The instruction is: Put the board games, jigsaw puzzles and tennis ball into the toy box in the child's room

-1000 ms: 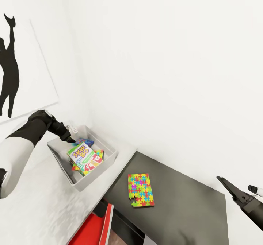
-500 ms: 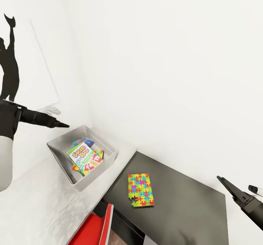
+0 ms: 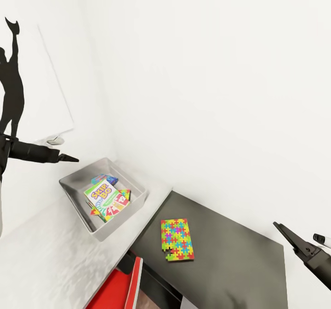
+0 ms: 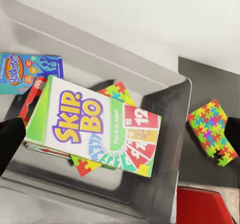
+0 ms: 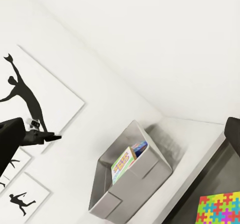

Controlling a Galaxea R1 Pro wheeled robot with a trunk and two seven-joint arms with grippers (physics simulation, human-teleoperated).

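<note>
A white-walled room corner is recorded, with a silhouette picture (image 3: 18, 83) on the wall and the table (image 3: 50, 258) below, its pale top stepping down to a dark end section (image 3: 230, 263). Left gripper (image 3: 69, 158): held above and just outside the toy box's far rim, empty; the fingertips appear drawn to a point in the head view, yet the wrist view has the two dark fingers at opposite edges, so its opening cannot be told. Right gripper (image 3: 281, 230): held beside the dark section's far right corner, nothing gripped; how far the fingers stand apart cannot be told. Toy box (image 3: 133, 208): set on the pale top in the corner; the SKIP-BO box (image 4: 92, 129) is laid tilted on top, a blue box (image 4: 27, 72) and one puzzle (image 4: 117, 91) are seen beneath. Second puzzle (image 3: 176, 239): laid flat on the dark section, well apart from both grippers, nearer the right. It is judged thin, light, stiff and possibly loose at the joints; a pinch across a short edge, or a slide to the table edge first, is advised.
</note>
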